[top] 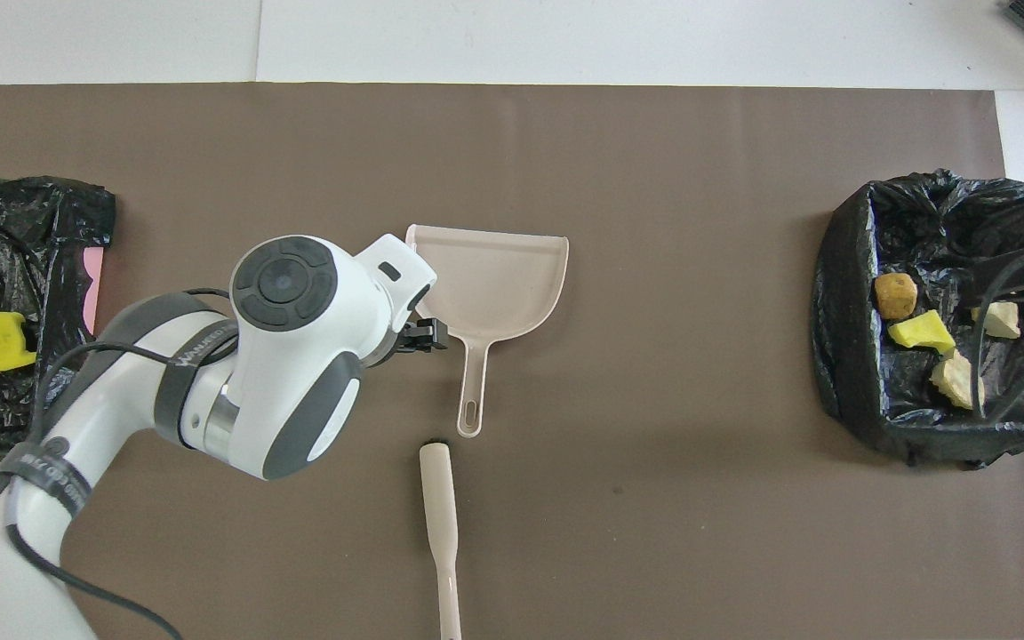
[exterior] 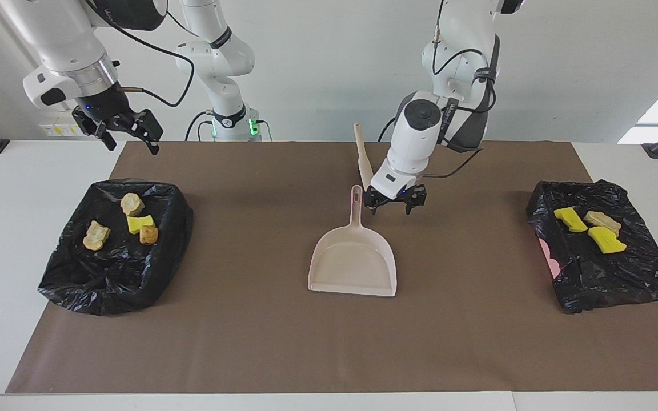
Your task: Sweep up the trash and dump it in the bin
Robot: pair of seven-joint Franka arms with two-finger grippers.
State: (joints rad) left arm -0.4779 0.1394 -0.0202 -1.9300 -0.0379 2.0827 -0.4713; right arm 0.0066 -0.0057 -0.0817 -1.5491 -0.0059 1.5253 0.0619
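The trash lies in two black-bagged bins. The bin (exterior: pixel 66 274) at the right arm's end holds tan chunks (exterior: pixel 132 203), a yellow sponge piece (exterior: pixel 139 223) and a brown chunk (top: pixel 895 295). The bin (exterior: pixel 620 279) at the left arm's end holds two yellow pieces (exterior: pixel 606 240) and a tan chunk (exterior: pixel 602 220). The beige dustpan (exterior: pixel 352 265) rests flat mid-mat. My left gripper (exterior: pixel 390 206) hangs open and holds nothing, just beside the pan's handle (top: pixel 471 391) toward the left arm's end. My right gripper (exterior: pixel 128 141) waits open, raised over the mat's edge near its bin.
A beige brush handle (top: pixel 439 507) lies nearer to the robots than the dustpan, in line with the pan's handle; its bristles do not show. A brown mat (exterior: pixel 249 342) covers the table's middle. Pink plastic (exterior: pixel 547 251) peeks from under the bag at the left arm's end.
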